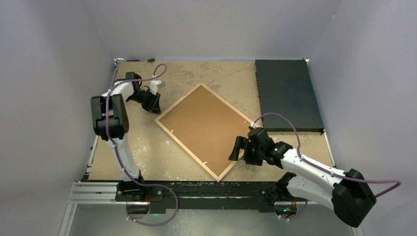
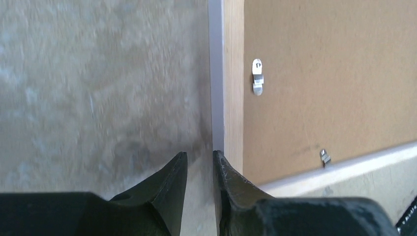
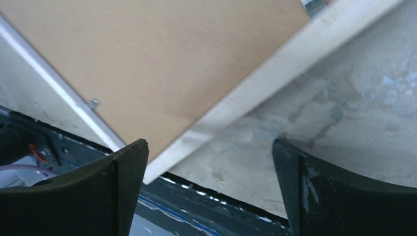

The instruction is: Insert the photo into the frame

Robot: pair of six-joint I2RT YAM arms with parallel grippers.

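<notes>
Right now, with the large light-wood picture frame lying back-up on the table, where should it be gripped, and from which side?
Grip the large light-wood picture frame by its near-right rail, from outside that edge. It lies flat, so only the rim gives the fingers purchase, probably near the corner at the table's edge. The open right gripper is beside it.

Table [image 1: 147,152]: worn tan top with blotchy grey stains. The wrist views show the same mottling. Black mat [image 1: 287,93]: flat in the far right corner, long side along the right edge. Brown backing board [image 1: 204,129]: flat mid-table, turned diagonal, one corner toward the near edge. Its right corner is near the mat's near left corner; can't tell if they touch. Small metal tabs [image 2: 257,76] sit along the board's border. Aluminium rail [image 1: 93,191] sticks out near left. Pale walls [image 1: 49,73] on three sides.
</notes>
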